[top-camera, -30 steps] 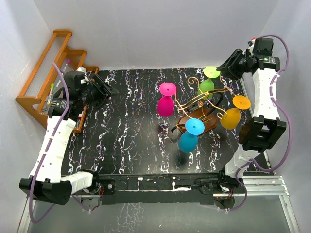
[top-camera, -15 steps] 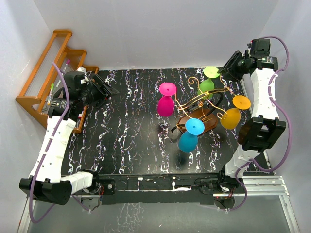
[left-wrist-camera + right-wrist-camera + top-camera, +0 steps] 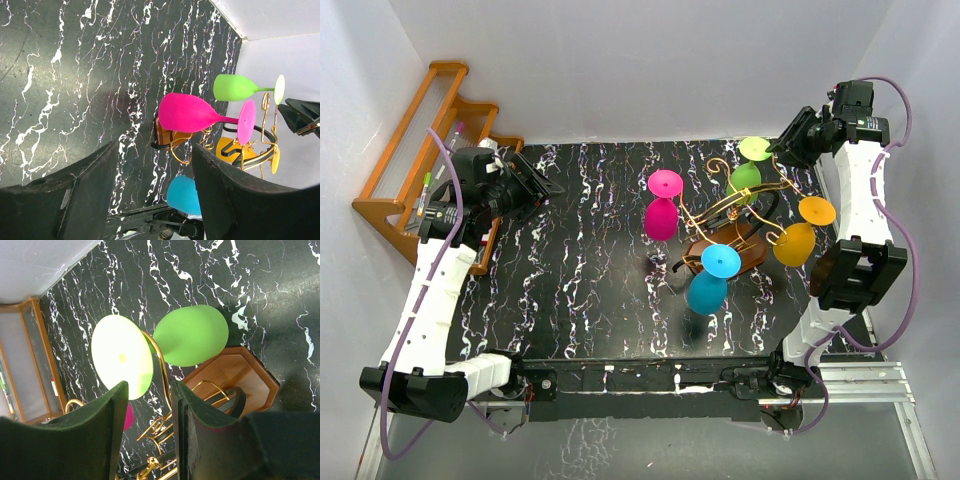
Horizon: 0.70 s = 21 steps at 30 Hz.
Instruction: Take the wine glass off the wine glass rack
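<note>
The wine glass rack (image 3: 735,215) of gold wire scrolls on a dark brown wooden base (image 3: 235,377) stands right of centre on the black marbled table. Four glasses hang upside down from it: pink (image 3: 661,215), green (image 3: 745,180), orange (image 3: 794,243), blue (image 3: 706,290). My right gripper (image 3: 790,143) is open, just right of the green glass's foot (image 3: 121,356), which shows above its fingers in the right wrist view. My left gripper (image 3: 545,185) is open and empty at the table's far left, facing the rack; the pink glass (image 3: 192,113) shows between its fingers.
An orange-brown wooden stepped shelf (image 3: 415,165) stands at the back left, behind the left arm. White walls close the table at the back and both sides. The table (image 3: 580,270) between the left gripper and the rack is bare.
My right gripper has shifted slightly down near the green glass's foot. The left arm and the glasses have not moved.
</note>
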{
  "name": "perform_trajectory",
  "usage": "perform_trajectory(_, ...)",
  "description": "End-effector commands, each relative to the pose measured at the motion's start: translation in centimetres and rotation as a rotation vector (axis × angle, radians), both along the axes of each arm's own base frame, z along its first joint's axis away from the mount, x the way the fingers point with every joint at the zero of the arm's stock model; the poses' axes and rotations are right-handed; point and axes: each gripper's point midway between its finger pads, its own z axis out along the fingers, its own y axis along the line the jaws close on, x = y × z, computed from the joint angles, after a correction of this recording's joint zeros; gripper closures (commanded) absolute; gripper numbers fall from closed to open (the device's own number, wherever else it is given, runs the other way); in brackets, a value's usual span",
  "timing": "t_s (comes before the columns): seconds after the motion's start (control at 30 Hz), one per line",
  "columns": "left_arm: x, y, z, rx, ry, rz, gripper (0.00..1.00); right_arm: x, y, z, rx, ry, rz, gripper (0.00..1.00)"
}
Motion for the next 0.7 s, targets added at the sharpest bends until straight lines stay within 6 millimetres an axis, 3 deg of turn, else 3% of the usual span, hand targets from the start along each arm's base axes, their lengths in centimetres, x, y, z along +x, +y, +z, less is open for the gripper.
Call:
perform_trajectory(0.0,-0.5,0.0,-0.3,0.006,0.008,-0.009,0.42,1.7,-0.6,2.0,-0.048,-0.098,-0.007,0.58)
perform_trajectory(0.43,-0.2,0.0,-0.5,0.013,0.015,-0.010,0.42,2.8,-0.3,3.5,-0.052,-0.162,-0.006,0.59)
perform_trajectory(0.67,-0.1,0.0,-0.8,0.015,0.022,-0.010,0.42,2.0,0.2,4.0,-0.047,-0.146,0.002,0.59)
